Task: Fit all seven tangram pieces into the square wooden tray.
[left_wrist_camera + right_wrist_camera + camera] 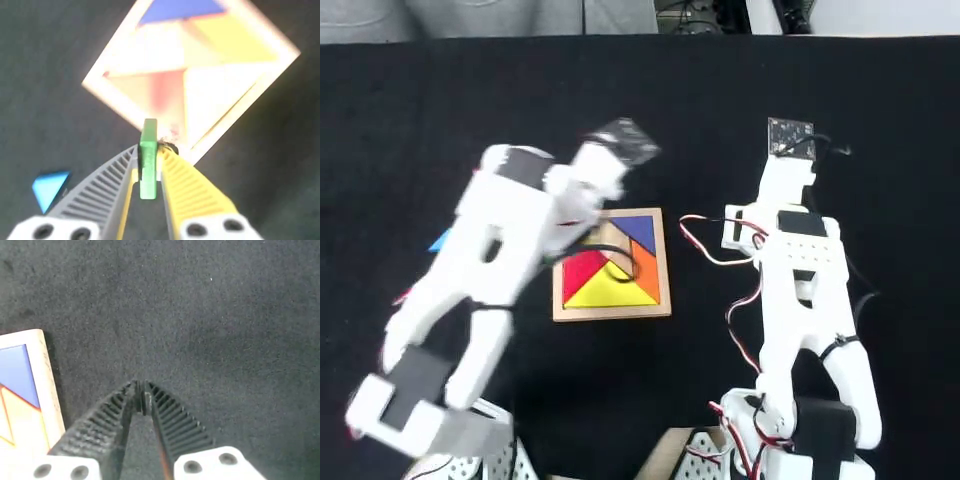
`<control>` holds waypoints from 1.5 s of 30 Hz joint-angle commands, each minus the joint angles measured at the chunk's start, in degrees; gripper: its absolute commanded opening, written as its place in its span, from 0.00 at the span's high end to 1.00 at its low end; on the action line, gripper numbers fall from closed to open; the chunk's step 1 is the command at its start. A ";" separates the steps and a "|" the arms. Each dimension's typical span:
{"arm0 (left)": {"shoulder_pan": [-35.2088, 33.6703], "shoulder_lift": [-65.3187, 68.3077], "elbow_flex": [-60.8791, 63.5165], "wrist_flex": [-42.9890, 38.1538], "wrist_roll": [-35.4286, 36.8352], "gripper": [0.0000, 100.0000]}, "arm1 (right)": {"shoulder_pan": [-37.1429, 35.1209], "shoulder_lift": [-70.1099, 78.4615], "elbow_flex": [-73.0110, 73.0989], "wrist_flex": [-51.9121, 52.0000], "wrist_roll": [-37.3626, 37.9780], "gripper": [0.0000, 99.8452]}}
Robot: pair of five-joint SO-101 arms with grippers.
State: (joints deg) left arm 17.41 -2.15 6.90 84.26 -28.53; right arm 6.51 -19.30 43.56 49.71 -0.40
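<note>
- Nearest the left wrist camera we see the left gripper, its grey finger and yellow finger pinching a green piece between them.
- We see the green piece standing on edge. Its long axis runs along the fingers, and its far end points at the lower left side of the square wooden tray.
- Beyond that far end, the tray sits corner-on to this camera, with blue, yellow and reddish pieces lying flat inside it.
- Beside the grey finger we find a small light blue triangle, lying on the black cloth well apart from the tray.
- In the right wrist view, the right gripper has its black fingers pressed together with nothing between them. It hangs over the cloth just beside one edge of the tray.
- From the high view we place the tray at the centre of the frame, its sides square to the picture.
- Inside it, a blue piece fills the upper right, a red piece the left, a yellow piece the bottom and an orange piece the right.
- We find the left arm covering the tray's upper left corner, while the right arm stands in the right half of the frame.
</note>
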 commanded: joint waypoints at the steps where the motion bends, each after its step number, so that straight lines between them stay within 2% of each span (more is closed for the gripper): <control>1: 4.97 11.87 -10.86 -4.31 5.54 0.97 | -0.35 -2.77 -0.40 -1.05 0.44 0.99; 6: 4.70 24.70 -22.46 -5.01 9.41 0.97 | -0.35 -2.77 -0.40 -1.05 0.44 0.99; 14: 5.67 30.68 -30.81 -5.10 10.73 0.97 | -0.35 -2.77 -0.48 -1.05 0.44 0.99; 21: 5.85 33.67 -31.08 -4.57 11.08 0.97 | -0.35 -2.59 -0.48 -1.05 0.44 0.99; 25: 6.73 33.76 -31.69 -1.49 14.59 0.97 | -0.44 -2.59 -0.48 -1.05 0.44 0.99; 34: 6.81 34.20 -30.29 -1.58 16.88 0.97 | -0.62 -2.51 -0.48 -1.05 0.44 0.99; 45: 10.42 34.20 -31.34 -1.49 18.81 0.97 | -0.53 -2.51 -0.48 -1.05 0.44 0.99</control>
State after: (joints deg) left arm 26.64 32.75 -22.20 82.51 -10.42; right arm 6.51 -19.30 43.56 49.71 -0.40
